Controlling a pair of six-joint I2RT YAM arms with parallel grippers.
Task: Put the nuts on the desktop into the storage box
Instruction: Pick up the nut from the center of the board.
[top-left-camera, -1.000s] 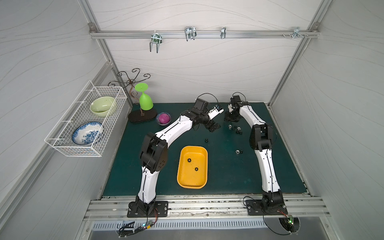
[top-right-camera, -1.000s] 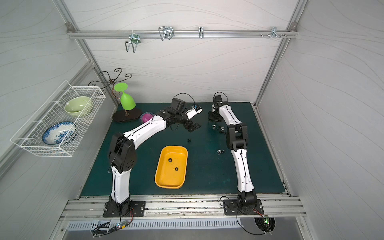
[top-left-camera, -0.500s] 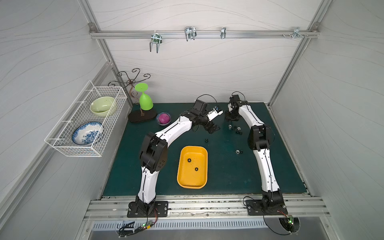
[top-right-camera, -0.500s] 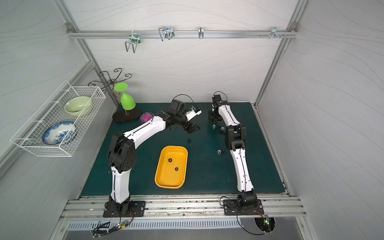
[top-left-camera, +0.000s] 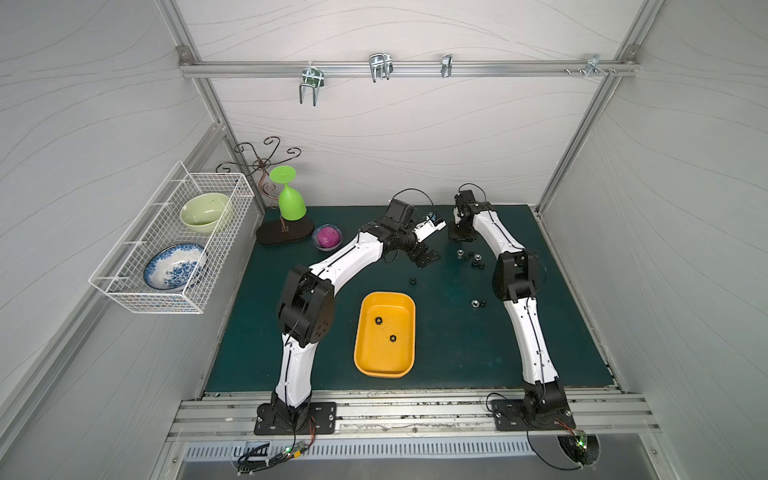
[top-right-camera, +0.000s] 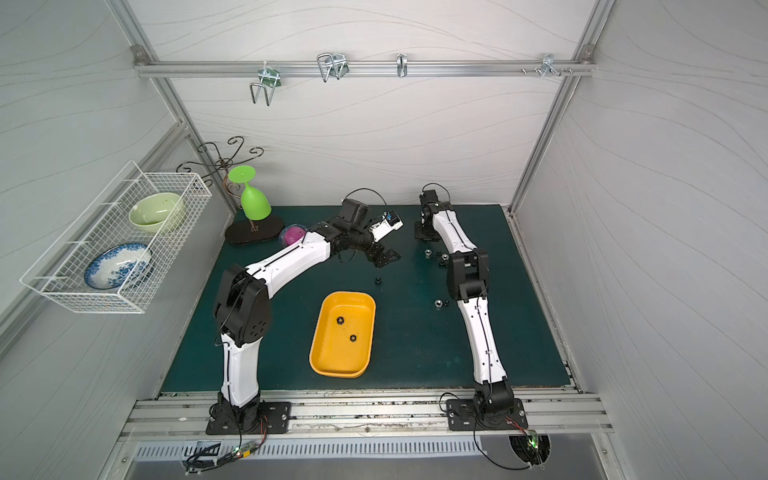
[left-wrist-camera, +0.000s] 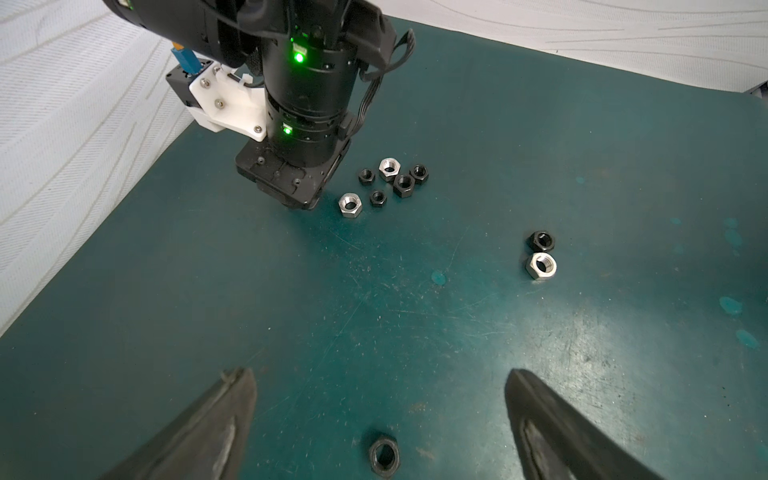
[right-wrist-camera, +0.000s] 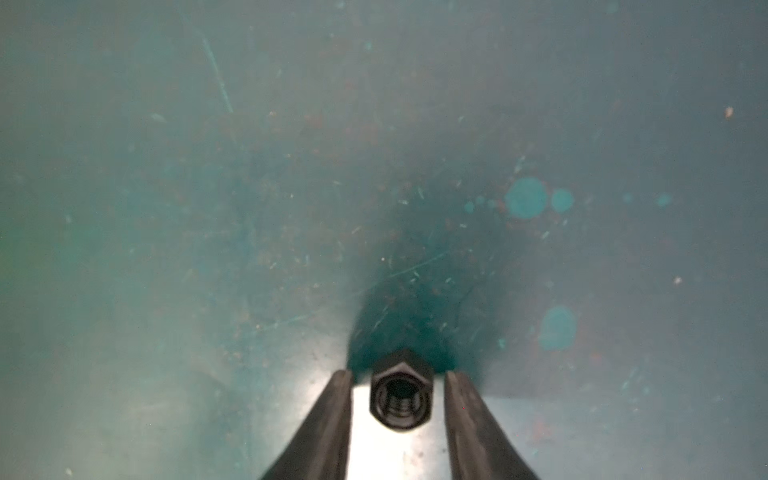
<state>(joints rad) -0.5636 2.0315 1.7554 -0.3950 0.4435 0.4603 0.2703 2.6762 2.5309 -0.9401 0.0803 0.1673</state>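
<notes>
Near the desktop's (right-wrist-camera: 166, 166) far edge, a light, stiff black nut (right-wrist-camera: 401, 401) is flanked, seemingly untouched, by the right gripper's (right-wrist-camera: 399, 376) part-closed jaws; opposite flats should be gripped.

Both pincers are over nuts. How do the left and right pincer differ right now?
Width: the left pincer stands wide open; the right pincer is narrow, with slim gaps either side of the right arm's nut. Placement: the right arm's nut sits at the right pincer's tips; the left arm's nut lies well behind the left pincer's tips. Shared: each frames one black nut lying flat on the desktop, neither visibly gripping.
</notes>
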